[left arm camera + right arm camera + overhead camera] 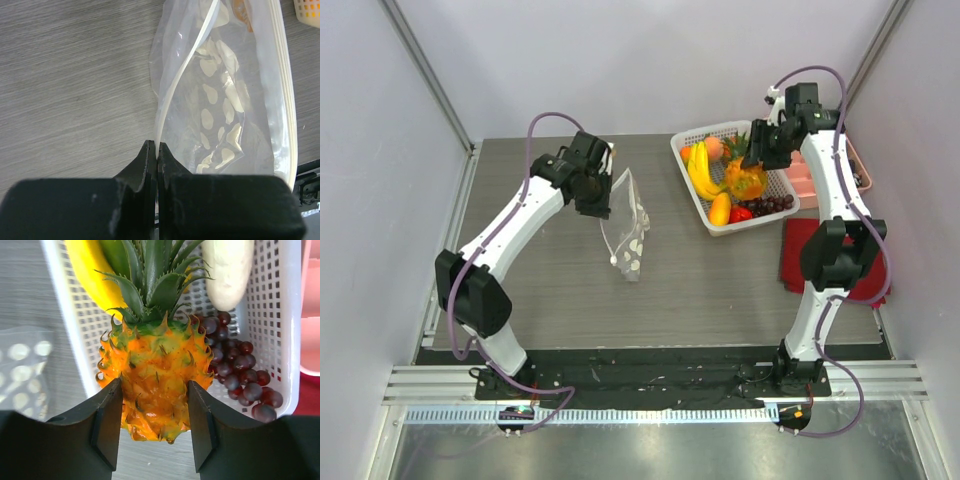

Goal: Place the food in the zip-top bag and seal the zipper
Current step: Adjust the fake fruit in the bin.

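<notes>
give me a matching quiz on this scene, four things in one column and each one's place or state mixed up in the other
Column one
1. zip-top bag
2. orange scaly fruit
3. dark grapes
4. red mat

Column two
a. lying in a corner of the white basket
b. flanked by the fingers of the right gripper
c. pinched at its edge in the shut left gripper
d. flat on the table, just outside the basket on its near side

Pairs: 1-c, 2-b, 3-a, 4-d
</notes>
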### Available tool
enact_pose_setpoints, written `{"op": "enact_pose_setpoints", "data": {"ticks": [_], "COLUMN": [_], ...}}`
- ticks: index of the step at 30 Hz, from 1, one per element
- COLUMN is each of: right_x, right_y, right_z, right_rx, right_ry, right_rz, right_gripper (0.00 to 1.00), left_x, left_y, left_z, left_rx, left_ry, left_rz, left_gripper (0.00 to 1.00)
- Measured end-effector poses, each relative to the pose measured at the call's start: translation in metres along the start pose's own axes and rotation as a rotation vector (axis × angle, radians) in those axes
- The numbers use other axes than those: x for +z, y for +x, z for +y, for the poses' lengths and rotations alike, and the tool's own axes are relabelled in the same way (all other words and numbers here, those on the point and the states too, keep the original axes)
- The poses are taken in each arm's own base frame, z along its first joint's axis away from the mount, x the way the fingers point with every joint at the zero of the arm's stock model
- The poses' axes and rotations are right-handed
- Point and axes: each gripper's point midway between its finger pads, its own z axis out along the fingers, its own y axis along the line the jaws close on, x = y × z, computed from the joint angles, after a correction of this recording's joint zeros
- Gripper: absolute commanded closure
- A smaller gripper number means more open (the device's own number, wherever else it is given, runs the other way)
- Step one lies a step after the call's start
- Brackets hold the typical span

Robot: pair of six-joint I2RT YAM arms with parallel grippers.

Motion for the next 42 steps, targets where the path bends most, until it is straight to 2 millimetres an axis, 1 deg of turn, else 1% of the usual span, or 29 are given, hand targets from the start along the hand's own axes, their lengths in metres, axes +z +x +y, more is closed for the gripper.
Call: {"op": "enact_pose_setpoints", "data": {"ticks": [2,4,8,10,12,14,16,18,20,23,26,28,30,32,37,39,40,42], "right_x": [-0.013,-0.029,-0.053,-0.06,-0.061,-0.055,-0.045,-0.031,-0.017,0.003,0.016,0.023,0.029,0.031,0.033,0.039,0.043,0.051], "right_y": [-0.007,-0.017,-0.031,-0.034,-0.032,-0.022,-0.008,0.005,0.007,0.007,0.006,0.007,0.009,0.006,-0.027,-0.033,-0.035,-0.038], "right_z": [0.006,0.019,0.039,0.04,0.037,0.031,0.025,0.022,0.021,0.031,0.038,0.038,0.033,0.028,0.021,0.019,0.019,0.02], "right_rx": [0.018,0.034,0.071,0.093,0.108,0.129,0.147,0.143,0.115,0.016,-0.104,-0.179,-0.245,-0.297,-0.415,-0.436,-0.44,-0.444], "right_ry": [-0.033,-0.089,-0.171,-0.17,-0.149,-0.126,-0.114,-0.099,-0.08,-0.06,-0.037,-0.019,0.008,0.035,0.103,0.115,0.114,0.105], "right_rz": [-0.036,-0.087,-0.17,-0.205,-0.242,-0.273,-0.303,-0.334,-0.368,-0.43,-0.505,-0.547,-0.578,-0.615,-0.757,-0.773,-0.77,-0.758], "right_gripper": [0.99,0.99,0.99,0.99,0.99,0.99,0.99,0.99,0.99,0.99,0.99,0.99,0.99,0.99,0.98,0.92,0.86,0.79], "left_x": [0.001,0.003,0.007,0.007,0.007,0.007,0.007,0.007,0.007,0.007,0.008,0.008,0.008,0.008,0.009,0.009,0.009,0.009], "left_y": [0.0,0.0,0.001,0.001,-0.001,-0.001,-0.002,-0.002,-0.003,-0.003,-0.003,-0.003,-0.004,-0.004,-0.005,-0.005,-0.004,-0.004], "left_z": [-0.001,-0.002,-0.003,-0.004,-0.004,-0.002,0.0,0.002,0.003,0.004,0.005,0.006,0.006,0.006,0.007,0.007,0.008,0.008], "left_rx": [-0.001,-0.005,-0.006,-0.003,0.001,0.005,0.008,0.009,0.009,0.009,0.009,0.009,0.009,0.009,0.01,0.01,0.01,0.013], "left_ry": [0.001,0.005,0.006,-0.001,-0.009,-0.027,-0.04,-0.05,-0.057,-0.064,-0.071,-0.072,-0.075,-0.077,-0.079,-0.082,-0.083,-0.084], "left_rz": [0.009,0.021,0.044,0.052,0.048,0.043,0.039,0.035,0.033,0.03,0.029,0.028,0.025,0.023,0.021,0.02,0.02,0.02], "left_gripper": [1.0,1.0,1.0,1.0,1.0,1.0,1.0,1.0,1.0,1.0,1.0,1.0,1.0,1.0,1.0,1.0,1.0,1.0]}}
